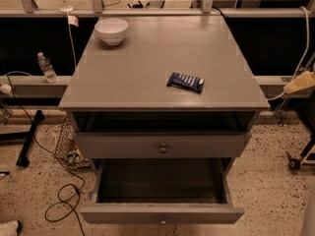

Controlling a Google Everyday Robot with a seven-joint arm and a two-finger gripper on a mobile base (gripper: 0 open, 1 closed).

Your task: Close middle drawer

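Observation:
A grey cabinet (147,68) stands in the middle of the camera view. Its upper drawer front (163,145) has a round knob, and a dark gap shows above it. The drawer below it (162,183) is pulled far out and is empty, with its front panel (162,214) nearest the camera. Anything lower is hidden by it. My gripper (300,82) is a cream-coloured shape at the right edge of the view. It is level with the cabinet top, clear of its right side, and touches nothing.
A white bowl (111,30) sits at the back left of the cabinet top and a dark blue snack packet (185,81) near its front right. A water bottle (47,67), black cables (64,200) and a wire basket (66,144) lie to the left. A wheeled stand (295,162) is on the right.

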